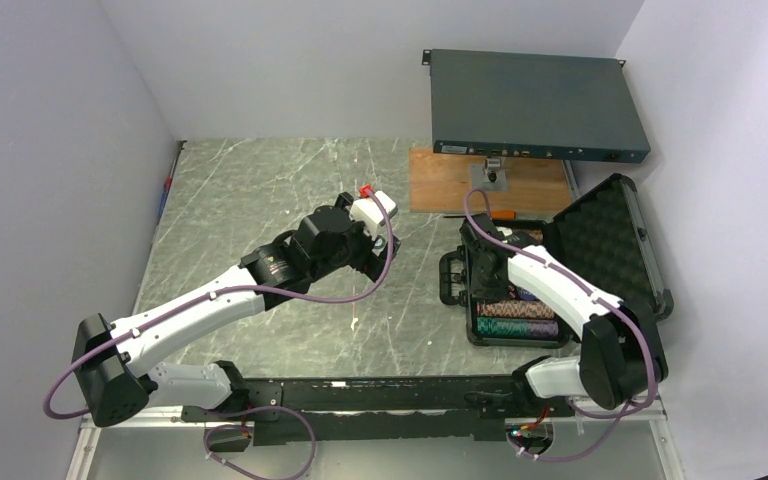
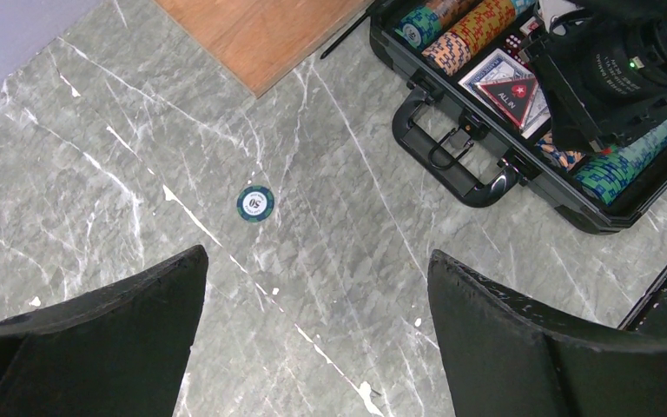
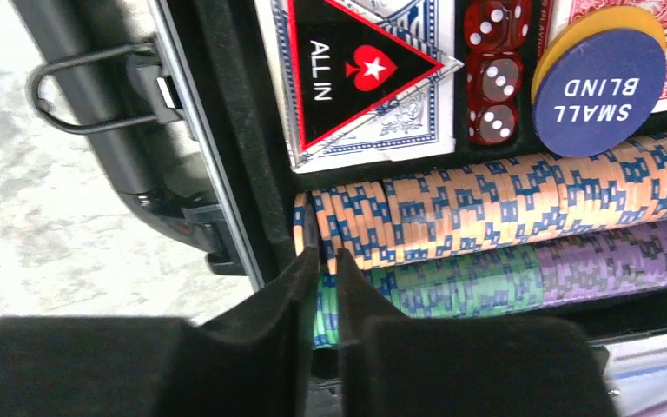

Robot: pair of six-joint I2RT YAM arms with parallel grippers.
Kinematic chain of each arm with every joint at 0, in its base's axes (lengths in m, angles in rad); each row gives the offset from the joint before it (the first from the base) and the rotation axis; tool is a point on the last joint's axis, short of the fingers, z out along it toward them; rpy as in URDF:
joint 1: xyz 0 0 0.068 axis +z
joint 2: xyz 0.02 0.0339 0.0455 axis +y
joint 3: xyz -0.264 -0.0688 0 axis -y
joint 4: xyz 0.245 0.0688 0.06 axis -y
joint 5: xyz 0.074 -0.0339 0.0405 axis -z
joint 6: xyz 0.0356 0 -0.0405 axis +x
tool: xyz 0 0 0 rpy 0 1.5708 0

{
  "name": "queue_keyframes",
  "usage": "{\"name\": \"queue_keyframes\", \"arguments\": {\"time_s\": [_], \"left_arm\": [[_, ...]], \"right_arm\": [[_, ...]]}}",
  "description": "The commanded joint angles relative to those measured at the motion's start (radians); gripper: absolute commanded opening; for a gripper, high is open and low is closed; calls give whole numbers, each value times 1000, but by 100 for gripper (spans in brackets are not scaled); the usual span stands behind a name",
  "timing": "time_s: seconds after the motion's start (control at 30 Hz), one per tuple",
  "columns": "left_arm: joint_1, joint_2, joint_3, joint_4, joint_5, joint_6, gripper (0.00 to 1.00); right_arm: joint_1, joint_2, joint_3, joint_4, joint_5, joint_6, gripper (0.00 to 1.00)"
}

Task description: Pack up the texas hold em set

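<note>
Your left gripper (image 2: 317, 261) hangs with its fingers spread wide above the grey marbled table (image 2: 95, 174). The one stray piece, a flat teal-and-white round chip marked 50 (image 2: 254, 203), lies on the stone ahead of those fingers, not between them. Being so thin and flat, it will probably skate away if a fingertip lands on its edge, so come down astride it. Everything else sits in the black foam-lined case (image 1: 605, 235), open at the right of the table. Your right gripper (image 3: 320, 261) is down inside it at the left end of the orange-and-blue striped chip row (image 3: 504, 204), with the green row (image 3: 452, 287) just below. Its fingers stand almost together, only a slit between them, and I cannot tell whether they pinch a chip. A sideways pull there could tip the end chips out of their channel. With that arm filling the case, bringing the left one in risks a collision.
</note>
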Motion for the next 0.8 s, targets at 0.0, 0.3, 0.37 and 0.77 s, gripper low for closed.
{"name": "queue_keyframes", "arguments": {"time_s": [0.0,0.3,0.37,0.77], "left_arm": [[-2,-13,24,17,7,0,98],[-1,4,23,18,-23,2,99],[-2,-2,9,33,-52,6,100],[105,182,58,-15,-96,-86,99]], "right_arm": [[-3,-98,50,58,-38,-50,22],[21,-226,1,381,-279,-171,78],[67,-184,-2,445,-282,-169,91],[178,-299,-51,440,118,-14,99]]}}
